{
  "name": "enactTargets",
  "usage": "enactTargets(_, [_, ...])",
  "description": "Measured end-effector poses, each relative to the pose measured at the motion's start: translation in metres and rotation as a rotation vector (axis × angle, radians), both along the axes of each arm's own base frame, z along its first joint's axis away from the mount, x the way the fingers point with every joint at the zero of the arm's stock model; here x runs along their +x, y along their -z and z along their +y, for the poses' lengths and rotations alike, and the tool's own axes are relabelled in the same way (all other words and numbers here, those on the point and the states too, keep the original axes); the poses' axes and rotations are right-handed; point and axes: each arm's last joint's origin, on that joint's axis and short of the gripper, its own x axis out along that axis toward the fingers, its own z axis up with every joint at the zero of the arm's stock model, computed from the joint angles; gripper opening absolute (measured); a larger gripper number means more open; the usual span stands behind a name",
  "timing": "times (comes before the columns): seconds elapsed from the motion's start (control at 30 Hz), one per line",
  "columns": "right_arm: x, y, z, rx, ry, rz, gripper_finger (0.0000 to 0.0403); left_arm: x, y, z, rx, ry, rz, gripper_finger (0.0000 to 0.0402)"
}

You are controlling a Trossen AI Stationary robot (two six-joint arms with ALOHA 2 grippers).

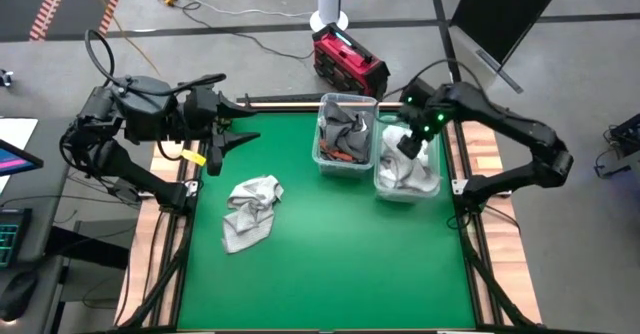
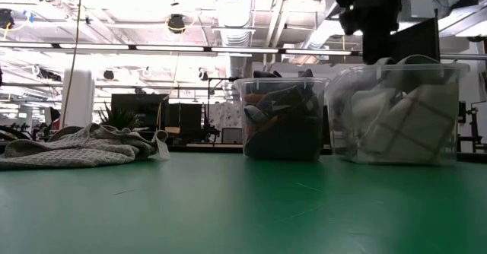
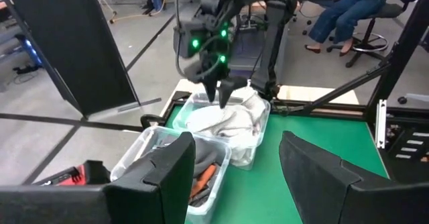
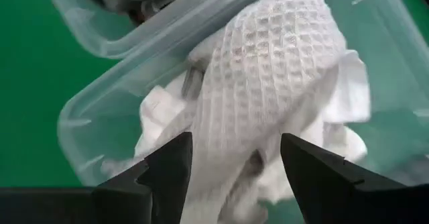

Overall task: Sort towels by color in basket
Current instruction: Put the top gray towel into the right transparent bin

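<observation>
White waffle towel (image 4: pixel 268 70) is lying directly below the right pincer (image 4: pixel 231 160), spread wide and empty, over the right bin (image 1: pixel 380 179). Next: grey towel (image 1: pixel 250 212) beneath the open left pincer (image 1: pixel 225 139).

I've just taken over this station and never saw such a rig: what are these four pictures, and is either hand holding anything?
Two dark robot arms work at a green table. One picture looks down from above, one looks level across the table, and one comes from each wrist. The right hand hangs open over the clear bin of white towels, holding nothing. Beside it is the bin of dark and orange towels. A light grey towel lies loose on the table. The left hand waits open, empty, by the table's left edge.
</observation>
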Motion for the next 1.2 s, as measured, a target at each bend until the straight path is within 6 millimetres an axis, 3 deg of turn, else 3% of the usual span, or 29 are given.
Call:
enactTargets(0.2, [-0.011,-0.036,0.015,0.002,-0.057,0.053,0.0256,0.000,0.000,0.000,-0.021,-0.006,-0.005,0.0206])
enactTargets(0.33, [-0.006,-0.042,0.038,-0.039,-0.301,0.057,0.0251,0.000,0.000,0.000,-0.025,-0.007,-0.007,0.0206])
enactTargets(0.5, [0.016,-0.021,0.060,-0.234,-0.603,0.084,0.0220,0.000,0.000,0.000,-0.027,-0.007,-0.007,0.0206])
enactTargets(0.63, [0.030,0.010,0.062,-0.391,-0.716,0.130,0.0191,0.000,0.000,0.000,-0.027,-0.008,-0.008,0.0206])
enactTargets(0.83, [0.017,0.081,0.045,-0.251,-0.643,0.287,0.0161,0.000,0.000,0.000,-0.027,-0.008,-0.007,0.0206])
enactTargets(0.93, [0.011,0.100,0.042,-0.184,-0.594,0.268,0.0144,0.000,0.000,0.000,-0.025,-0.007,-0.006,0.0206])
enactTargets(1.03, [0.009,0.098,0.041,-0.177,-0.584,0.277,0.0126,0.002,0.001,0.000,-0.020,-0.006,0.000,0.0206])
enactTargets(1.2, [0.015,0.059,0.034,-0.240,-0.521,0.246,0.0115,0.016,0.012,-0.002,-0.011,-0.009,0.090,0.0206])
